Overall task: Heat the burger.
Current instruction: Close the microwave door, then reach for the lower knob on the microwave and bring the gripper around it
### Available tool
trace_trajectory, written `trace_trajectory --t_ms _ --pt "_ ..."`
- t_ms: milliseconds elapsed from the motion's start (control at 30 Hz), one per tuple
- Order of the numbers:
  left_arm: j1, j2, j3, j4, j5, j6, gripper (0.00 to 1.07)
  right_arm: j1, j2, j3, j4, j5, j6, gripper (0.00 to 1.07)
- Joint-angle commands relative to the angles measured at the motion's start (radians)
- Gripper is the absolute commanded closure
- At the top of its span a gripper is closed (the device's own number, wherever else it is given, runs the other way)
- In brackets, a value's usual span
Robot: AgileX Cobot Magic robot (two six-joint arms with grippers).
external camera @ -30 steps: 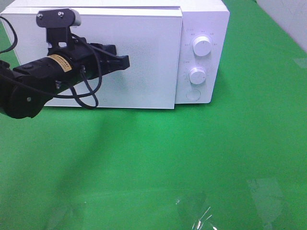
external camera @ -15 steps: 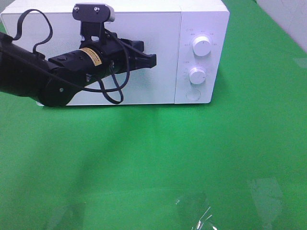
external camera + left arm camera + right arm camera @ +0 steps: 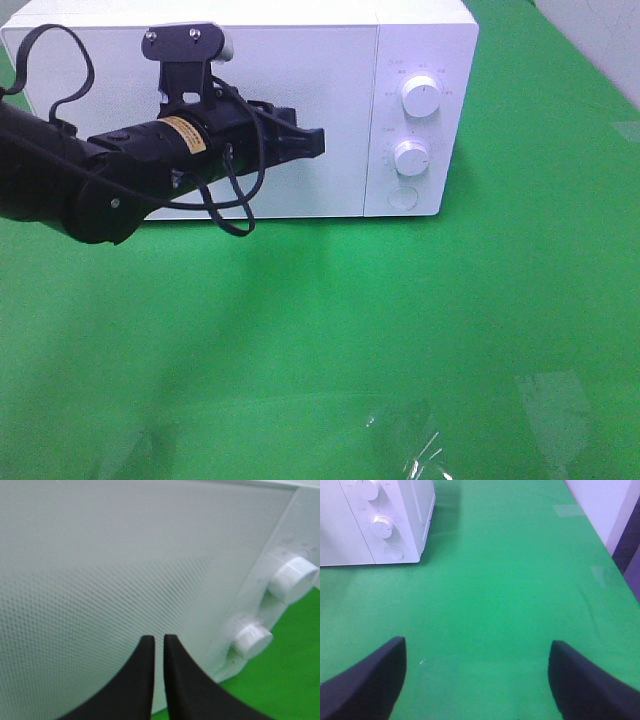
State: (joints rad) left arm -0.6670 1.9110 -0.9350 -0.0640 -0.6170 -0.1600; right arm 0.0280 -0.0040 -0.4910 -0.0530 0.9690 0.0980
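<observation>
The burger is out of view in every frame. A white microwave (image 3: 330, 60) stands at the back of the green table with its door (image 3: 300, 190) closed. It has two white knobs (image 3: 420, 97) and a round button (image 3: 402, 197) on its right panel. My left gripper (image 3: 315, 142) is shut and empty, its tips just in front of the door; the left wrist view shows the black fingers (image 3: 145, 670) nearly together before the meshed door (image 3: 125, 580). My right gripper (image 3: 475, 675) is open and empty above bare green cloth, away from the microwave (image 3: 395, 530).
Green cloth (image 3: 400, 320) covers the table. Clear tape patches (image 3: 410, 445) lie near the front edge. A pale wall and a dark edge (image 3: 625, 535) bound the table's right side.
The microwave door, ajar one second ago, is now closed flush. My left arm swung right along the door, then drew back slightly.
</observation>
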Motion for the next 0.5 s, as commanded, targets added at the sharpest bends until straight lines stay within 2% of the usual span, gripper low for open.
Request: trace_trajectory --t_ms 33,67,100,133,167,200,233,267,300,333,400,433,500 --pt "-0.023 -0.036 0.042 -0.008 0.033 -0.005 0.73 -0.002 -0.025 0.002 0.007 -0.01 -0.012 0.31" --pt "-0.04 -0.062 0.08 -0.001 0.057 -0.004 0.4 -0.002 -0.025 0.002 0.007 -0.01 -0.012 0.31" --pt "-0.04 -0.062 0.08 -0.001 0.057 -0.004 0.4 -0.002 -0.025 0.002 0.007 -0.01 -0.012 0.31" --pt "-0.044 -0.07 0.092 0.0 0.067 -0.005 0.27 -0.002 -0.025 0.002 0.007 -0.01 -0.012 0.31" --pt "-0.049 -0.094 0.114 0.008 0.139 -0.006 0.06 -0.002 -0.025 0.002 0.007 -0.01 -0.012 0.31" --pt "-0.049 -0.094 0.114 0.008 0.139 -0.006 0.06 -0.002 -0.025 0.002 0.007 -0.01 -0.012 0.31" --pt "-0.051 -0.13 0.121 0.009 0.265 -0.005 0.08 -0.002 -0.025 0.002 0.007 -0.01 -0.012 0.31" --pt "-0.051 -0.13 0.121 0.009 0.265 -0.005 0.08 -0.002 -0.025 0.002 0.007 -0.01 -0.012 0.31" --pt "-0.051 -0.163 0.121 0.009 0.386 -0.004 0.08 -0.002 -0.025 0.002 0.007 -0.01 -0.012 0.31" --pt "-0.051 -0.163 0.121 0.009 0.386 -0.004 0.08 -0.002 -0.025 0.002 0.007 -0.01 -0.012 0.31" --pt "-0.044 -0.216 0.121 0.009 0.561 0.004 0.08 -0.002 -0.025 0.002 0.007 -0.01 -0.012 0.31" --pt "-0.044 -0.216 0.121 0.009 0.561 0.004 0.08 -0.002 -0.025 0.002 0.007 -0.01 -0.012 0.31" --pt "-0.02 -0.269 0.121 0.009 0.738 0.004 0.09 -0.002 -0.025 0.002 0.007 -0.01 -0.012 0.31"
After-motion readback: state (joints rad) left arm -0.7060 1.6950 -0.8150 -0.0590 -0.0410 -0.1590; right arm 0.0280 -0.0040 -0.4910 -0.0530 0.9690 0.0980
